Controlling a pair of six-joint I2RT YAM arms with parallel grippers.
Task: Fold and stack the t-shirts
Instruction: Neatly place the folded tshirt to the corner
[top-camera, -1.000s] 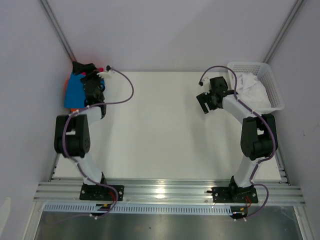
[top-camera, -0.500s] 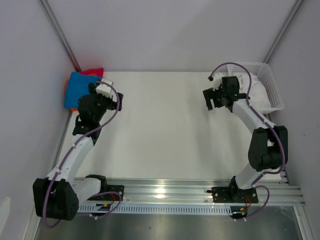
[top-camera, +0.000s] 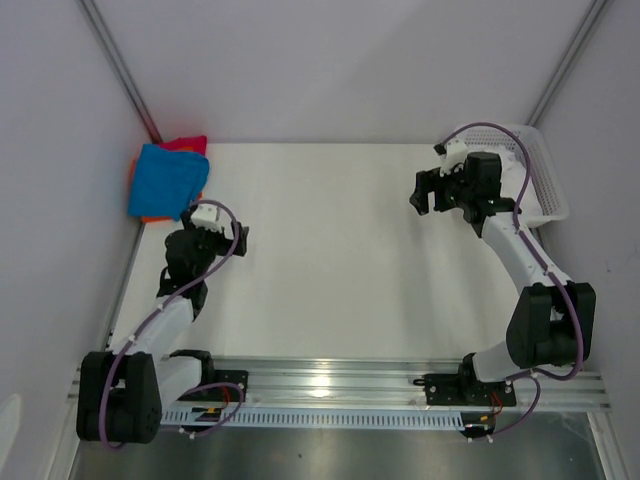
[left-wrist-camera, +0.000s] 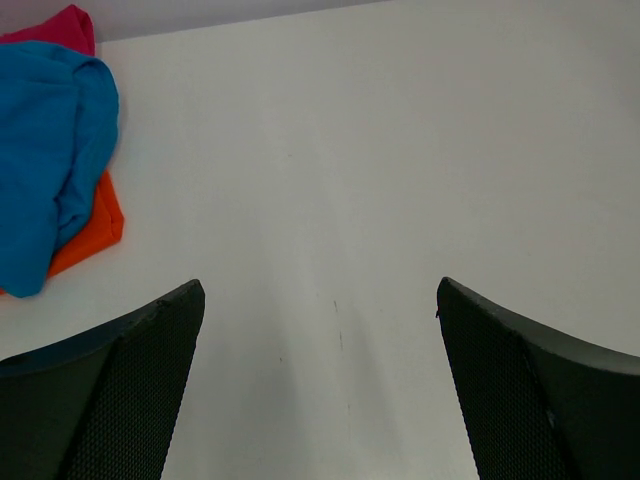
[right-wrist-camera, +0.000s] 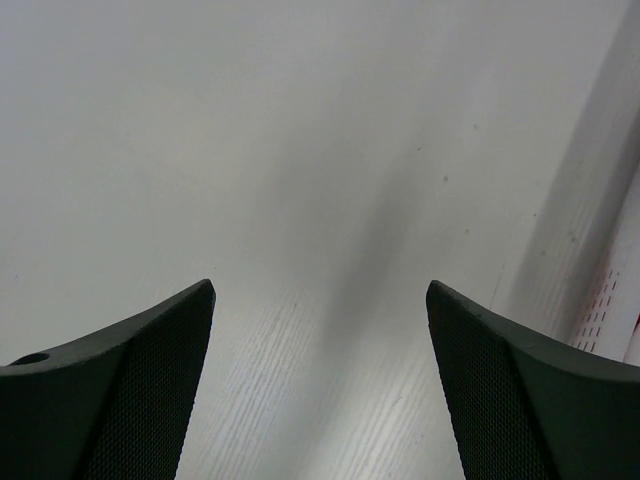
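At the far-left corner of the worktop (top-camera: 330, 250) the t-shirts (top-camera: 165, 180) lie in one pile: the blue one (left-wrist-camera: 45, 170) on top, the orange one (left-wrist-camera: 95, 235) under it with its near corner poking out, and the pinkish-red one (left-wrist-camera: 60, 25) showing only at the far edge. The blue cloth looks rumpled, not crisp, and it spills over the orange edge. Near that pile but clear of it, the left fingers (top-camera: 222, 238) are spread wide over bare worktop and hold nothing. Across the worktop, the right fingers (top-camera: 425, 192) are also spread and empty, hanging just beside the white lattice basket (top-camera: 553, 200) at the far-right corner.

The pile seems built, so the likely step is either tidying it or fetching more cloth. For tidying, the left fingers would do best to come in low and flat and press the blue edges square with the orange, not pinch the top layer, which could drag the whole pile askew. For fetching, the right fingers should drop straight down inside the rim, clear of the lattice, and take a single layer.

As for the basket, the right arm covers only the left part of it in the overhead view. What shows inside is white, and that is cloth, not bare plastic.
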